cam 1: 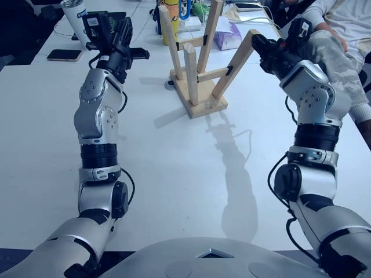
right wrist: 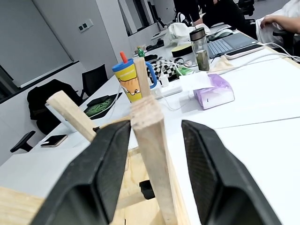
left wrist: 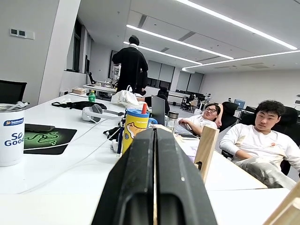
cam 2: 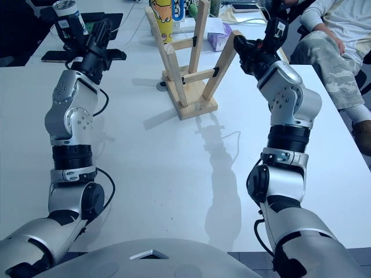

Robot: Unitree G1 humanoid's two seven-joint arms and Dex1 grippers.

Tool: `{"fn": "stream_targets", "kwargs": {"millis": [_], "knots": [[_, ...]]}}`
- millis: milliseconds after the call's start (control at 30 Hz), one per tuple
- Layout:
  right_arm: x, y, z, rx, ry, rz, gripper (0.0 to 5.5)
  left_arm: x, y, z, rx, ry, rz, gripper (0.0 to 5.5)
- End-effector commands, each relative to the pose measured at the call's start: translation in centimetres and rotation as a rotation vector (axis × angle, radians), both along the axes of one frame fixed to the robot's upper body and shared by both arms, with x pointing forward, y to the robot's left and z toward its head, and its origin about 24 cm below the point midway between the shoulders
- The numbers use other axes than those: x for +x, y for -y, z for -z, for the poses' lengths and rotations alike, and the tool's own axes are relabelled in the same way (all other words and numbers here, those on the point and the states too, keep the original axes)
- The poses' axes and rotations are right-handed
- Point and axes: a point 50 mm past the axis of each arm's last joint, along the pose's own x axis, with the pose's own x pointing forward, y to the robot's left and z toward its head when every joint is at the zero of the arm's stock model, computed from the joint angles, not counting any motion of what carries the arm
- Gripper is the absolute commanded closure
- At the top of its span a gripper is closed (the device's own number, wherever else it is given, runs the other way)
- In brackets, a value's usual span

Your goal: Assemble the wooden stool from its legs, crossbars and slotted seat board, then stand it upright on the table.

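Stool [cam 1: 197, 75] upside down, leg [cam 1: 237, 63] within spread right gripper [right wrist: 154, 145]

A yellow cup [right wrist: 132, 82] with blue handle, purple pack [right wrist: 213, 93], perhaps tissues, dark phone [cam 1: 64, 55], white tumbler [left wrist: 10, 136] beside mouse mat [left wrist: 47, 140]

I see one wooden stool [cam 1: 200, 104] with four legs [cam 1: 191, 72]. I count two cups, one white cup [cam 1: 73, 14] and one yellow cup [right wrist: 127, 86]. There are two phones [cam 1: 64, 55] and one purple pack of tissues [cam 1: 223, 39].
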Motion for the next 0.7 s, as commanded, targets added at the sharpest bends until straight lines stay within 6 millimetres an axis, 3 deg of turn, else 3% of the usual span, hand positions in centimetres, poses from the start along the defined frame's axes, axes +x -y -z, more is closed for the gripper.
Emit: {"fn": "stream_targets", "kwargs": {"millis": [33, 167, 367, 533, 667, 700], "knots": [[0.8, -0.2, -1.0, -0.034, 0.016, -0.025, 3.52, 0.0, 0.2, 0.3, 0.007, -0.001, -0.005, 5.50], [1.3, -0.9, -0.7, -0.035, -0.004, -0.041, 3.52, 0.0, 0.1, 0.5, 0.004, -0.006, -0.010, 5.50], [1.5, -1.6, -1.0, -0.032, -0.017, -0.003, 4.26, -0.2, -0.1, 0.9, 0.006, -0.019, -0.027, 5.50], [-2.4, -1.7, -4.5, -0.104, 0.079, -0.085, 4.41, -0.6, -0.4, 1.8, 0.027, -0.042, -0.041, 5.50], [-4.0, -1.4, -5.1, -0.099, 0.106, -0.205, 4.42, -0.6, -0.4, 1.7, 0.026, -0.042, -0.041, 5.50], [-4.5, -1.3, -4.8, -0.103, 0.132, -0.310, 4.42, -0.6, -0.5, 1.6, 0.027, -0.040, -0.046, 5.50]]}}
